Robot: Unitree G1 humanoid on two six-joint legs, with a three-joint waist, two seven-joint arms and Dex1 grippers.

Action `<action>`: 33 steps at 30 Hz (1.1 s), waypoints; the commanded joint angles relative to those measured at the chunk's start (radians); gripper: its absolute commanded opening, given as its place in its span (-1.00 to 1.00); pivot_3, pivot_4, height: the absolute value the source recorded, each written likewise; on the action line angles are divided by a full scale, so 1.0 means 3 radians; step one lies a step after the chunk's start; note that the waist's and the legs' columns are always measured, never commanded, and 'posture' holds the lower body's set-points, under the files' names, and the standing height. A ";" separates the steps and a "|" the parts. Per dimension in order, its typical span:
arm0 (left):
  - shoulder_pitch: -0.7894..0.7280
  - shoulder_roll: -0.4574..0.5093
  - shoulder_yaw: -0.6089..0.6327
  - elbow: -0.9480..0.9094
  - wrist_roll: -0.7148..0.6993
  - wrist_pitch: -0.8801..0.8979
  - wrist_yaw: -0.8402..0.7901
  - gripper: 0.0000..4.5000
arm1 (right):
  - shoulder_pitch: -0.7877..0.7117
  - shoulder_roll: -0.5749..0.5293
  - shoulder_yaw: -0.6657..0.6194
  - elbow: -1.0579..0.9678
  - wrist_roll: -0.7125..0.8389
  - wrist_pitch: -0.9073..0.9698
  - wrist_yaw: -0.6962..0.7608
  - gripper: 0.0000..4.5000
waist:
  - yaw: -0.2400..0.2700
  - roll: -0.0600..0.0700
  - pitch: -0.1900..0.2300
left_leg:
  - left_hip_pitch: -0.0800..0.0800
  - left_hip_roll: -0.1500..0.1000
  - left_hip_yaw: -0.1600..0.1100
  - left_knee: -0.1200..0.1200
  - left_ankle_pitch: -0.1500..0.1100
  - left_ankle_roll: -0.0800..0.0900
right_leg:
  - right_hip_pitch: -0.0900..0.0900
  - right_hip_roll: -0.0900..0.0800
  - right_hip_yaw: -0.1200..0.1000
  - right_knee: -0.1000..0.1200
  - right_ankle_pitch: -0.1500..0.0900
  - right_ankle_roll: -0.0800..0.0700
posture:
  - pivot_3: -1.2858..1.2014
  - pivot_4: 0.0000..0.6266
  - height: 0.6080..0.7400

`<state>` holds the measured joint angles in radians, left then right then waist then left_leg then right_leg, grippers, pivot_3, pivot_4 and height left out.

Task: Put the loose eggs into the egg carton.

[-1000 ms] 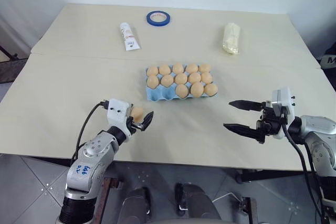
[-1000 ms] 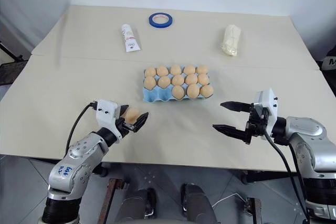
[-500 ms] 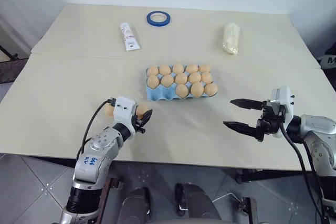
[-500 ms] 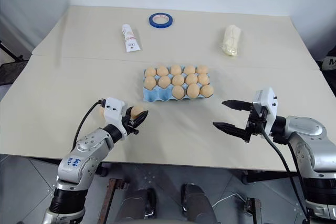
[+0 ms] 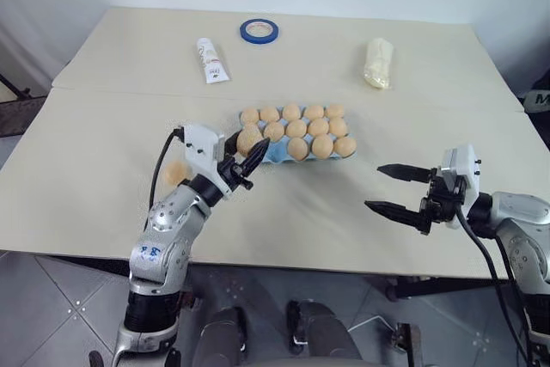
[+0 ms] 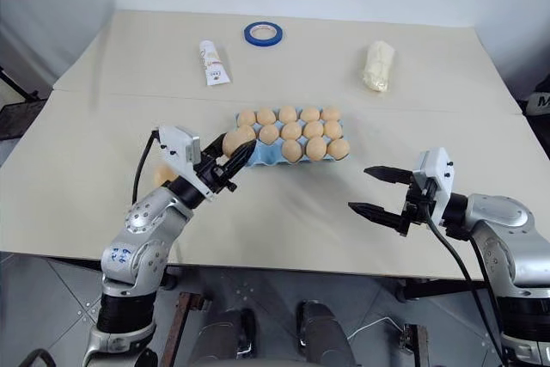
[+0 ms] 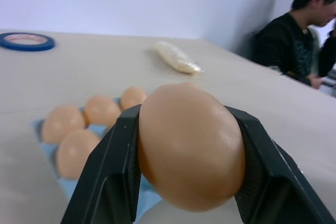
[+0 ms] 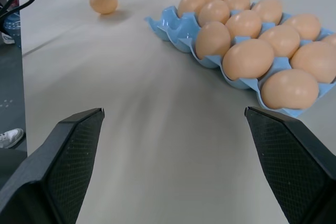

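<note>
Left wrist view: egg [image 7: 190, 145] clamped between left gripper [image 5: 244, 161] fingers, raised just beside near-left corner of egg carton [image 5: 258, 155]. Carton mid-table, most cups filled. Another loose egg [image 5: 174, 173] lies on table [image 5: 86, 178] left of arm. Right gripper [image 5: 400, 191] spread wide, empty, near table's front-right edge.

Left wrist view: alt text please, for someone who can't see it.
A tan egg sits clamped between the left gripper's two black jaws, close to the camera. Behind it, a light blue egg carton holds more eggs on a beige table, with a blue tape ring, a pale bag and a seated person beyond.
</note>
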<state>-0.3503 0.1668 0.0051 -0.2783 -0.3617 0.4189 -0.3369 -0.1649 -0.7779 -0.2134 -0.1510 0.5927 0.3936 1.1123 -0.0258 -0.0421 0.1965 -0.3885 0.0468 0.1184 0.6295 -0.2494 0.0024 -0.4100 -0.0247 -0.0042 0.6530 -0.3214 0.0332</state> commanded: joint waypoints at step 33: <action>-0.0738 -0.0220 -0.0320 0.1098 0.0636 -0.0285 -0.0094 0.98 | 0.0299 0.0029 -0.0277 -0.0330 0.0062 -0.0077 -0.0261 1.00 | -0.0008 0.0000 0.0000 | -0.0002 -0.0003 0.0003 0.0001 0.0001 0.0003 | -0.0002 -0.0001 0.0005 0.0000 0.0004 0.0010 | 0.03 -0.52 1.00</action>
<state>-0.5850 0.0918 -0.0844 0.1229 -0.1742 0.3232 -0.3605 -0.0655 -0.7720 -0.2791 -0.2330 0.5998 0.3910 1.0339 -0.0282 -0.0421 0.1965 -0.3890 0.0460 0.1195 0.6295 -0.2492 0.0031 -0.4107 -0.0249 -0.0026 0.6529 -0.3202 0.0362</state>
